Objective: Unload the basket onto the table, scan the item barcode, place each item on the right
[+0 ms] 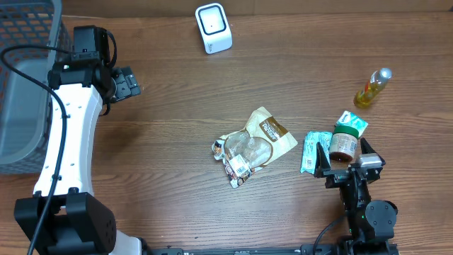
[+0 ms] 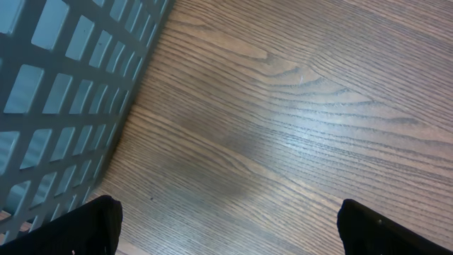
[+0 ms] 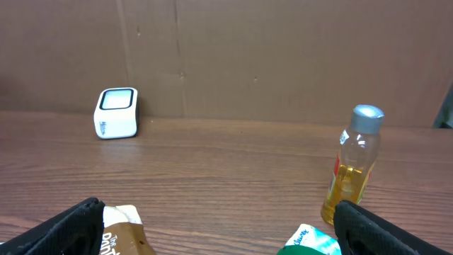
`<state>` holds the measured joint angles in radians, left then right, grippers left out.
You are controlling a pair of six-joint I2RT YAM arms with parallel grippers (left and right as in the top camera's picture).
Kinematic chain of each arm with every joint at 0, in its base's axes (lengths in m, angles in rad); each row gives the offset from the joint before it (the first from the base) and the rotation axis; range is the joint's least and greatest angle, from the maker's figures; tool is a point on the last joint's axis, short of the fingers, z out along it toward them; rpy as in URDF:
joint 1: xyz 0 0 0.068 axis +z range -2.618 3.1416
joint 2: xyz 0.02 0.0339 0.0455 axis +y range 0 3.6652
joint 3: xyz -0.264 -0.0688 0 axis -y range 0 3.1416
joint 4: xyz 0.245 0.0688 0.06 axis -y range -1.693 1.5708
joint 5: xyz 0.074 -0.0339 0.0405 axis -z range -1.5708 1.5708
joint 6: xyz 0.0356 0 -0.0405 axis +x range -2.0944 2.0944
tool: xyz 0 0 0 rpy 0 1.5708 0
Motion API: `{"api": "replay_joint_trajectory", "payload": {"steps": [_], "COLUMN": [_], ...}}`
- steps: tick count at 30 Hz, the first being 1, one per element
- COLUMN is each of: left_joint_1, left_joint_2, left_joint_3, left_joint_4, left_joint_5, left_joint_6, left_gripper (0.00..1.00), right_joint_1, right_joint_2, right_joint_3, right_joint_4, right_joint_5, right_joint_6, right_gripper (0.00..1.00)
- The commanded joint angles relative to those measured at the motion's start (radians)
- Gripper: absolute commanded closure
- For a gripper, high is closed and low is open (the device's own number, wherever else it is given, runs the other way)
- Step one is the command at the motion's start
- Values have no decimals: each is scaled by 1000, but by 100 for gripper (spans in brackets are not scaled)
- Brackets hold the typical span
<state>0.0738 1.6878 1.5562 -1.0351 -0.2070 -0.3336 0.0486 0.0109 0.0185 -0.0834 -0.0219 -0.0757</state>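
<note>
Overhead straight down on table, left wrist close beside basket, right wrist low, facing scanner overhead also shows

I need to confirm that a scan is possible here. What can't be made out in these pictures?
Crumpled brown-and-clear snack bag: overhead, print too small, no barcode legible.
Grey plastic mesh basket: overhead and left wrist, cut by the left edge.
Green-and-white object: right wrist, cut by bottom edge; lid or packet, cannot tell.
White boxy scanner: too small to read its window.
</note>
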Motion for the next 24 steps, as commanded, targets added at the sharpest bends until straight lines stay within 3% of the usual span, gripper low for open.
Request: {"api": "replay_joint_trajectory", "payload": {"steps": [1, 7, 18, 24], "left_joint_1": [-2, -6, -6, -9], "left_joint_2": [14, -45, -409, -501], "left_joint_3": [3, 3, 3, 3], "left_joint_4": [0, 0, 0, -1], "left_joint_5": [-10, -10, -10, -10], "left_joint_6": [5, 5, 5, 5], "left_gripper": [0, 1, 1, 0], "right_joint_1": [7, 7, 7, 7], "right_joint_2": [-8, -8, -8, -8], "right_joint_3": [-11, -11, -11, -11], "right_joint_4": [0, 0, 0, 0], "right_joint_5": [1, 1, 1, 1], "right_joint_6": [-4, -4, -4, -4], "right_gripper": [0, 0, 0, 0]}}
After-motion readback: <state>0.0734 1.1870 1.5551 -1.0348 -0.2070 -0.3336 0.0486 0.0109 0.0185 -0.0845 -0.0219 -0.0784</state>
